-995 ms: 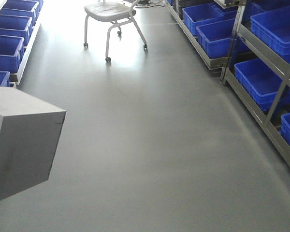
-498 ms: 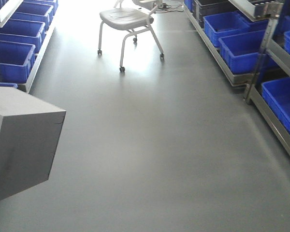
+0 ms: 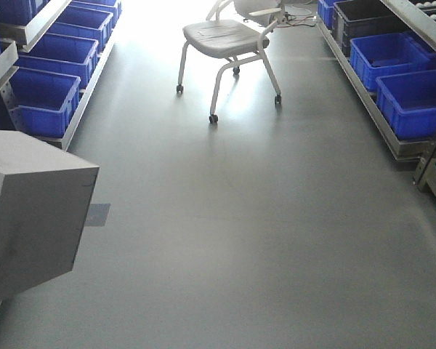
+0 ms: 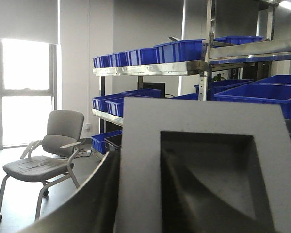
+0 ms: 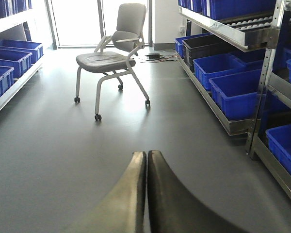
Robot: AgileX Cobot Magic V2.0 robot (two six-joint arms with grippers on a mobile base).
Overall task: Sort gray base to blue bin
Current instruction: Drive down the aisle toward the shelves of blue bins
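The gray base [image 3: 36,211] hangs low at the left of the front view, a plain matte block held above the floor. In the left wrist view the gray base [image 4: 140,145] fills the lower right with its dark square recess facing the camera. My left gripper [image 4: 140,160] is shut on its wall, one finger [image 4: 99,194] outside and the other inside the recess. My right gripper [image 5: 146,154] is shut and empty over bare floor. Blue bins line the low racks on the left [image 3: 47,98] and right [image 3: 414,98]; none stands out as the blue bin.
A gray wheeled chair [image 3: 229,40] stands in the aisle ahead. Metal shelving with more blue bins [image 5: 235,92] and a black bin [image 5: 208,46] runs along the right. A rack upright [image 3: 432,163] is near the right edge. A tape patch [image 3: 98,214] marks the floor.
The whole view has swung left: the chair and right-hand shelving slid rightward in the frame and the left rack came further in. The gray base stays fixed in the left gripper.
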